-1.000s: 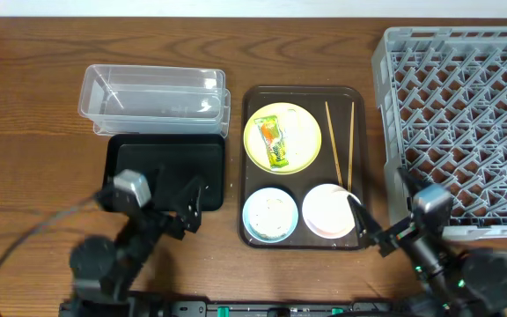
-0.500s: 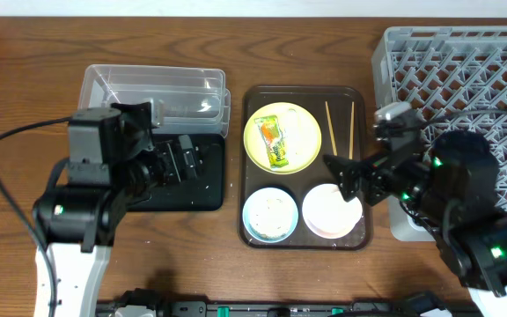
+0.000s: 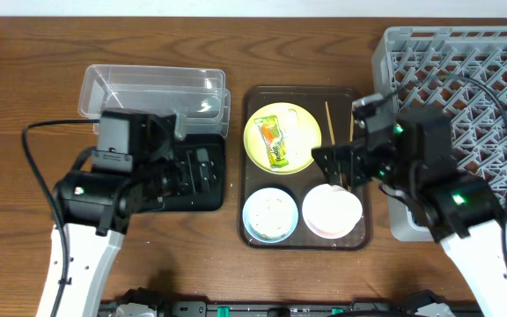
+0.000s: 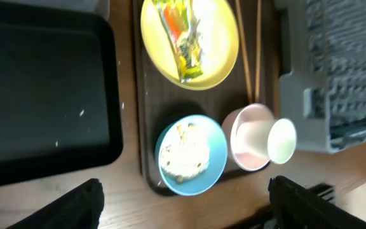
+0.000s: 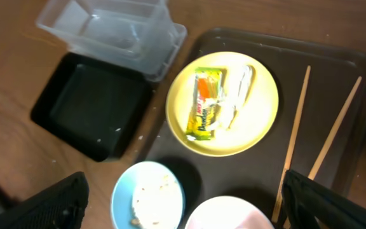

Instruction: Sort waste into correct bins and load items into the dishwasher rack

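A yellow plate (image 3: 293, 132) holds the green-yellow-orange wrapper (image 3: 274, 143) and a white scrap (image 5: 239, 89). It sits on the brown serving tray (image 3: 255, 99) with a light blue bowl (image 3: 269, 214) of rice scraps (image 4: 183, 152), a pinkish-white bowl (image 3: 328, 214) with a white cup (image 4: 281, 141) at its edge, and two chopsticks (image 5: 294, 140). My left gripper (image 3: 199, 169) is open and empty above the black tray (image 3: 214, 198). My right gripper (image 3: 333, 167) is open and empty above the pinkish bowl and the chopsticks. The clear tub (image 3: 152, 97) is at the back left. The grey rack (image 3: 473, 79) is at the right.
The brown serving tray lies between the black tray and the rack. The clear tub's front edge overlaps the black tray's back edge. The left arm's cable (image 3: 38, 167) loops over the wood at the left. Bare wood runs along the table's back and front edges.
Both arms have dipped a little and reached in. The left one now hangs over the black tray, the right one over the serving tray's right side. No object has moved.
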Available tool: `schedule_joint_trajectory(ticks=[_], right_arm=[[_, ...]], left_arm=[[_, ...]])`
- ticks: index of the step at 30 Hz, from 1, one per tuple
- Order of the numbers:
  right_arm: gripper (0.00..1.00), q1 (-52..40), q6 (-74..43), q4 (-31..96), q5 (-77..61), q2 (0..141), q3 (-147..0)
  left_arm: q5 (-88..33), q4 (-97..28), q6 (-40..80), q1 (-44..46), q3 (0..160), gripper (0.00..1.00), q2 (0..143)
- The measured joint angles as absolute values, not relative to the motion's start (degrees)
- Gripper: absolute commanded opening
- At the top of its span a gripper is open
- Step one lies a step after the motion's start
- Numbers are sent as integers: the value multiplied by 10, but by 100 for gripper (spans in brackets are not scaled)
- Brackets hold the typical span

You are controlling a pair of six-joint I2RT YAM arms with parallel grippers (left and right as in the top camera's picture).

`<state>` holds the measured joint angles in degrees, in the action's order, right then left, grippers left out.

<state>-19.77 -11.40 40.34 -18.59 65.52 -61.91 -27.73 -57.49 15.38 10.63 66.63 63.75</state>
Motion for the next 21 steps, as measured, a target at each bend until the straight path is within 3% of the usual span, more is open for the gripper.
schedule_joint_trajectory(ticks=[5,11,16,21], right_arm=[[99,-204,-133,404,-150,690,-619],[91,-195,-160,463,-130,667,-619],[77,-179,-169,517,-113,605,-619],[81,-155,-179,573,-89,549,-621]], left_arm=[[-224,-601,153,158,666,82,637],[-173,-624,154,196,666,81,637],[-172,-562,161,234,667,80,638],[-162,-513,174,289,667,71,650]])
